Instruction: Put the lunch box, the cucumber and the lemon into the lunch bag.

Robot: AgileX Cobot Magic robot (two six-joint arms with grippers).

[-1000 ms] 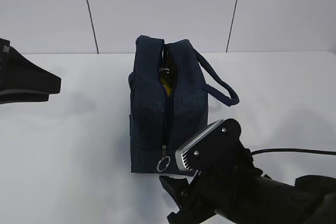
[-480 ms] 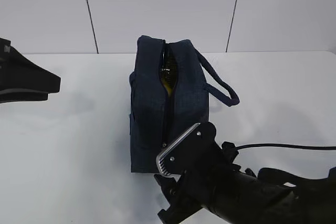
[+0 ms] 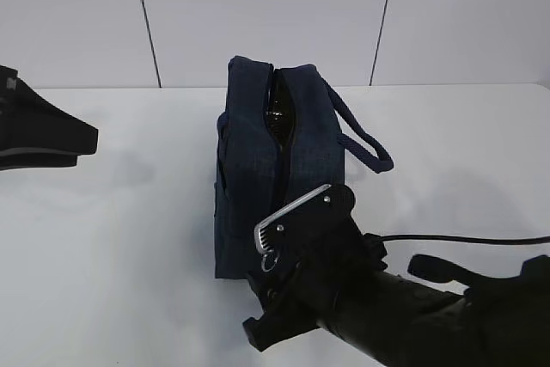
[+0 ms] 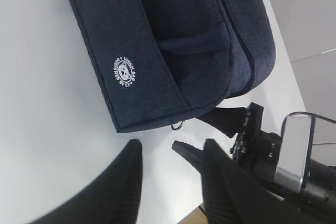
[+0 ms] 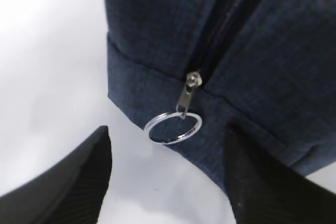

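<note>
Lunch bag [image 3: 275,169] stands on the worktop [image 3: 129,238]. Right claw [image 5: 168,182] is spread wide around the zipper ring [image 5: 173,127], not pinching it. Ring is thin, so it could slip out.

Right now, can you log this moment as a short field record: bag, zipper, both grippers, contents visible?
bag: lunch bag upright on the white table, loop handle out to one side
zipper: open along the top, ring pull low on the bag's near end
right gripper: open, fingers either side of the ring pull, not touching it
left gripper: open, holding nothing, off to the bag's side
contents: something dark in the gap, cannot identify
</note>
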